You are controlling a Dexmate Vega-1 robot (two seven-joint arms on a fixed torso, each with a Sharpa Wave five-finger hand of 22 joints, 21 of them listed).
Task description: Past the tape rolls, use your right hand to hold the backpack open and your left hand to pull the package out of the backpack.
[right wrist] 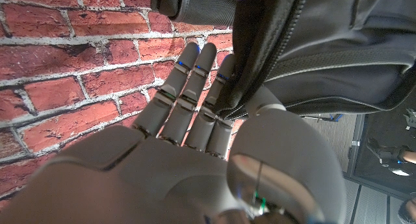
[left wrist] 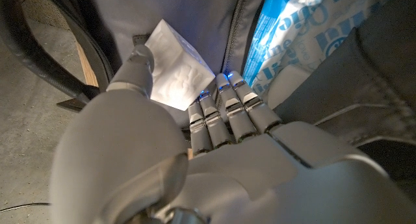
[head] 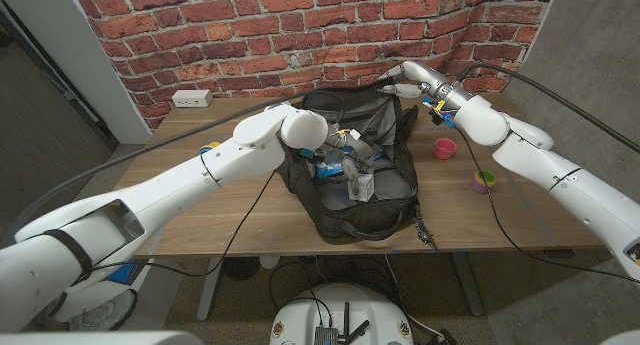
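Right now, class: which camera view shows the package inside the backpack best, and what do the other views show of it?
The left wrist view: the blue-and-white printed package shows large there, just beyond the left hand. The head view shows only a small blue patch of it in the open backpack. The right wrist view has the right hand holding the backpack's edge.

package [left wrist: 296, 39]: cut off by frame edge | left robot hand [head: 345, 150] fingertips: visible inside backpack [head: 350, 190]

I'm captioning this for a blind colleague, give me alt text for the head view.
A black backpack lies open on a wooden table; the left hand reaches inside it while the right hand holds its top edge, before a brick wall.
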